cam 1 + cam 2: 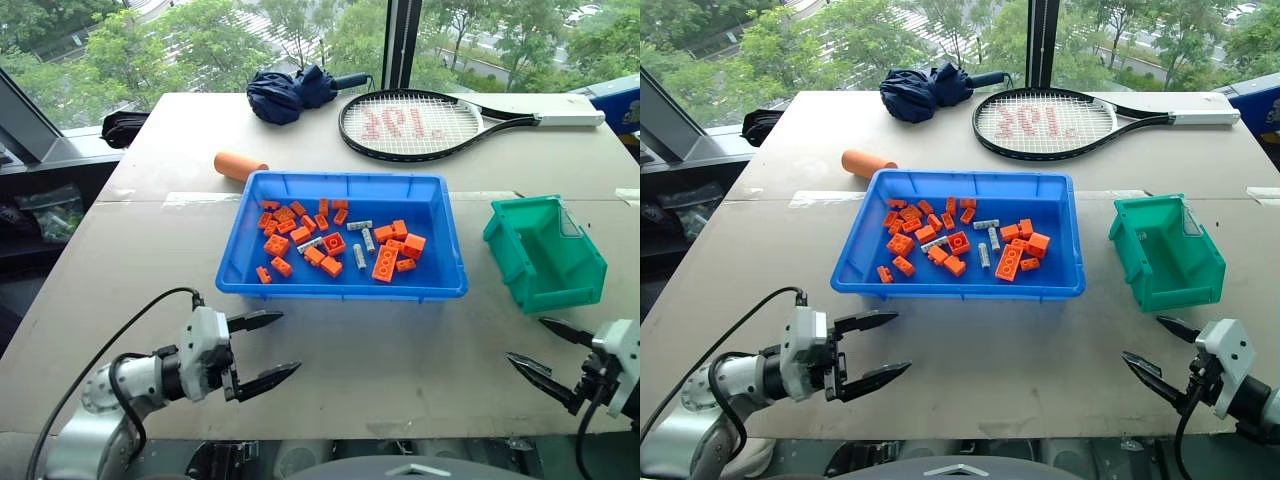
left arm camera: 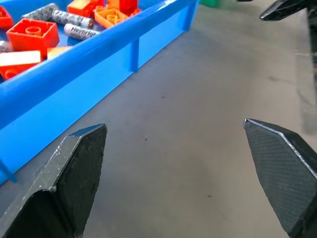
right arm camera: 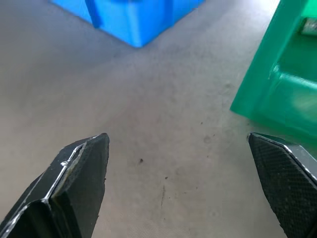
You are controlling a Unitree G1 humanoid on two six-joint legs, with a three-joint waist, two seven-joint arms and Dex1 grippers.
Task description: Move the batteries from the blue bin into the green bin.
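Note:
The blue bin (image 1: 340,285) sits mid-table with several silvery batteries (image 1: 359,226) lying among orange bricks (image 1: 385,263). In the left wrist view, batteries (image 2: 72,19) show just over the bin's near wall (image 2: 89,64). To the bin's right stands the green bin (image 1: 545,255), with nothing visible inside it. My left gripper (image 1: 290,342) hovers open in front of the blue bin's near-left corner, holding nothing. Just in front of the green bin, my right gripper (image 1: 525,338) is open and holds nothing. In the right wrist view the green bin (image 3: 282,74) and a blue bin corner (image 3: 133,20) lie beyond the open gripper (image 3: 177,135).
A tennis racket (image 1: 420,125) and a folded dark-blue umbrella (image 1: 290,92) lie at the table's far side. An orange cylinder (image 1: 240,165) lies behind the blue bin's left corner. Bare tabletop (image 1: 400,350) stretches between the two grippers.

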